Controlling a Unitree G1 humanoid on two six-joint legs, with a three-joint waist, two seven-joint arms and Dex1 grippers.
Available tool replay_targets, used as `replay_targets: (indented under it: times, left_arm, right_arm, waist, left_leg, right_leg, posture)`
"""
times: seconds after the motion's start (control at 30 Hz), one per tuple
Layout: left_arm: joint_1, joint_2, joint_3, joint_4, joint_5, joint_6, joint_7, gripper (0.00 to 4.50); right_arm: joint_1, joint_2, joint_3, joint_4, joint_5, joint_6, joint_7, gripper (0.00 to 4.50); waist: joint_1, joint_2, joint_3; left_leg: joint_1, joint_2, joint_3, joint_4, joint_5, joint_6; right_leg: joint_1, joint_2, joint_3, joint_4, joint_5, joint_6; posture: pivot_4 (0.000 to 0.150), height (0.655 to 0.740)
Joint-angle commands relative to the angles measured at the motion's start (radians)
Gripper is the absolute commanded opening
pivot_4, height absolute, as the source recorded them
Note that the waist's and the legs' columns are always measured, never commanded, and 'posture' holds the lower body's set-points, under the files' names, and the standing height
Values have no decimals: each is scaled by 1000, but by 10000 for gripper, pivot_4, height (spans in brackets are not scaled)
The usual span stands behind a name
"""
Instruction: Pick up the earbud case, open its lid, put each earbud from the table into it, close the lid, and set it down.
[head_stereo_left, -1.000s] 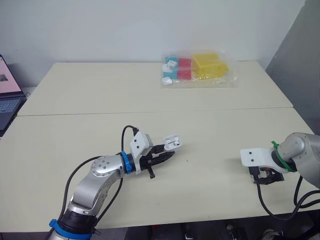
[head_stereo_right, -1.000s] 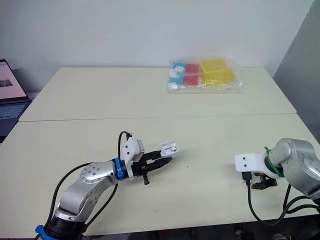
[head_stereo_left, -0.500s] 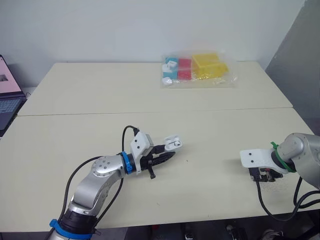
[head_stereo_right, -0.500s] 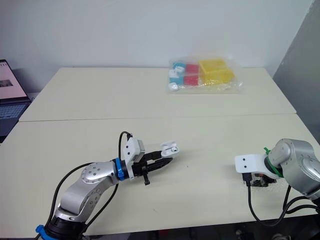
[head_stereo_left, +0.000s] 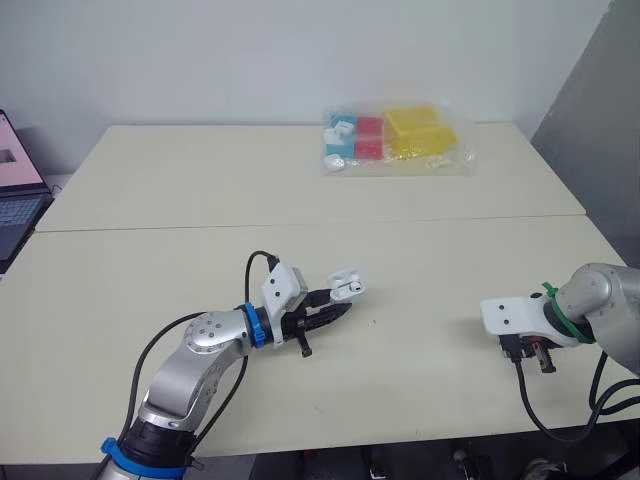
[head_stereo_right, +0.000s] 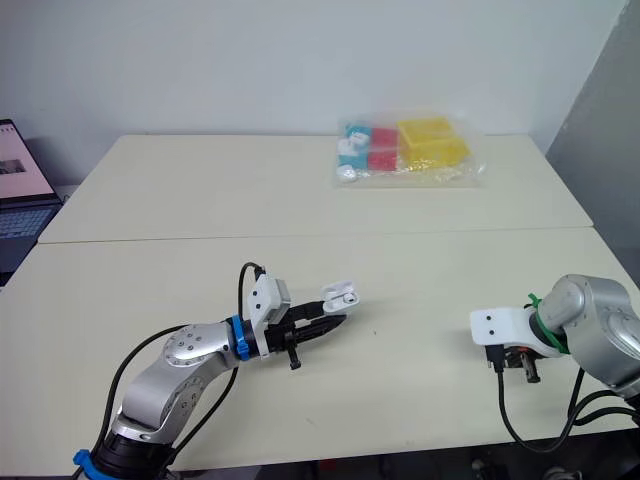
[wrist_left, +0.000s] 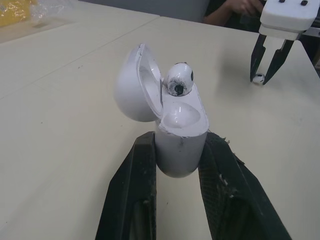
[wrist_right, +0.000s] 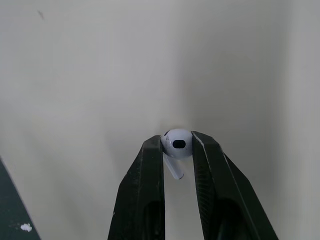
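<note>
Right pincer (wrist_right: 178, 141) closed on the head of one earbud (wrist_right: 176, 146), stem hanging between the fingers, low over the worktop (head_stereo_left: 200, 200) near its right front. Left pincer (head_stereo_left: 338, 309) clamped on the earbud case (wrist_left: 181, 150) body near the worktop's middle, lid swung open, a second earbud (wrist_left: 179, 80) seated inside. The pincers are well apart.

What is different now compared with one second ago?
The right gripper was open and is now shut on the earbud. The left gripper kept holding the open case, with the other earbud in it, in the same place.
</note>
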Motion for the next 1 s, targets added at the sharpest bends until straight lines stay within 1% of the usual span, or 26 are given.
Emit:
replay_targets:
  times: [0.03,0.1,0.17,0.23,0.27,0.3,0.33,0.37,0.4,0.43,0.53,0.6,0.7,0.8,1.0]
  left_arm:
    - [-28,-5,11,-13,-4,-25,-1,7852]
    - [-42,-12,17,-4,-10,-23,6,7852]
    - [-60,-25,24,4,-21,-15,13,7852]
    - [-74,-35,30,17,-29,-10,15,7852]
    - [-91,-41,34,33,-31,-10,13,7852]
    - [-107,-50,35,39,-35,-4,18,7852]
    - [-119,-56,36,42,-39,0,23,7852]
    - [-134,-61,34,44,-41,3,23,7852]
    - [-148,-64,33,49,-44,8,22,7852]
    - [-161,-66,34,61,-44,7,17,7852]
    - [-193,-67,36,84,-42,4,6,7852]
    - [-208,-65,37,98,-41,1,-2,7852]
    - [-224,-59,39,106,-42,3,-14,7852]
    - [-243,-53,42,113,-45,10,-23,7852]
    - [-259,-50,54,119,-51,24,-29,7852]
  right_arm:
    - [-48,-11,-144,-91,133,80,40,4161]
    - [-73,23,-221,-148,246,205,41,4161]
    - [-112,91,-290,-202,355,333,2,4161]
    - [-143,132,-315,-232,416,424,-38,4161]
    - [-167,184,-332,-242,452,469,-77,4161]
    - [-196,283,-375,-262,501,547,-143,4161]
    - [-217,355,-408,-278,540,607,-195,4161]
    - [-230,474,-462,-292,585,647,-265,4161]
    - [-237,567,-491,-300,596,669,-338,4161]
    - [-242,625,-503,-299,601,678,-391,4161]
    - [-209,836,-538,-313,614,571,-561,4161]
    - [-178,920,-526,-321,607,485,-636,4161]
    - [-146,1015,-506,-315,613,419,-741,4161]
    - [-92,1059,-433,-304,583,312,-799,4161]
    - [-35,1051,-344,-261,549,171,-849,4161]
  waist:
    - [0,0,0]
    - [0,0,0]
    - [0,0,0]
    - [1,0,0]
    - [2,0,0]
    - [1,-1,-1]
    - [-2,-2,-1]
    - [-2,-2,-1]
    - [-2,-2,-1]
    - [-1,-2,-1]
    - [1,-1,-1]
    - [2,-1,-1]
    - [2,-1,-1]
    - [2,-1,-1]
    - [0,-1,-1]
  left_leg:
    - [0,0,0,0,0,0]
    - [0,0,0,0,0,0]
    - [0,0,0,0,0,0]
    - [0,0,-1,0,0,0]
    - [0,0,-1,0,0,0]
    - [0,0,-1,0,0,0]
    - [1,0,-1,0,0,0]
    - [1,0,-1,1,0,0]
    - [1,0,-1,1,0,0]
    - [2,0,-1,1,0,0]
    - [1,0,-2,0,0,0]
    - [0,0,-2,0,0,0]
    - [-1,0,-1,0,0,0]
    - [-2,0,-1,0,0,0]
    - [-1,0,-1,0,0,0]
  right_leg:
    - [0,0,0,0,0,0]
    - [0,0,0,0,0,0]
    - [1,0,0,0,0,0]
    - [1,0,-1,0,0,0]
    - [2,0,-1,0,0,0]
    - [2,0,-2,0,0,0]
    - [3,0,-1,-1,0,0]
    - [3,0,-1,0,0,0]
    - [3,0,0,0,1,0]
    - [4,1,-1,0,1,0]
    - [4,1,-2,0,1,0]
    - [3,1,-2,-1,0,0]
    - [2,0,0,-1,0,0]
    - [2,0,-1,-1,1,0]
    - [2,0,-2,0,1,0]
  posture:
    - [1500,7400]
    - [1500,7400]
    - [1500,7400]
    - [1500,7400]
    - [1500,7400]
    - [1500,7400]
    - [1500,7400]
    - [1500,7400]
    - [1500,7400]
    - [1500,7400]
    - [1500,7400]
    - [1500,7400]
    - [1500,7400]
    - [1500,7400]
    - [1500,7400]
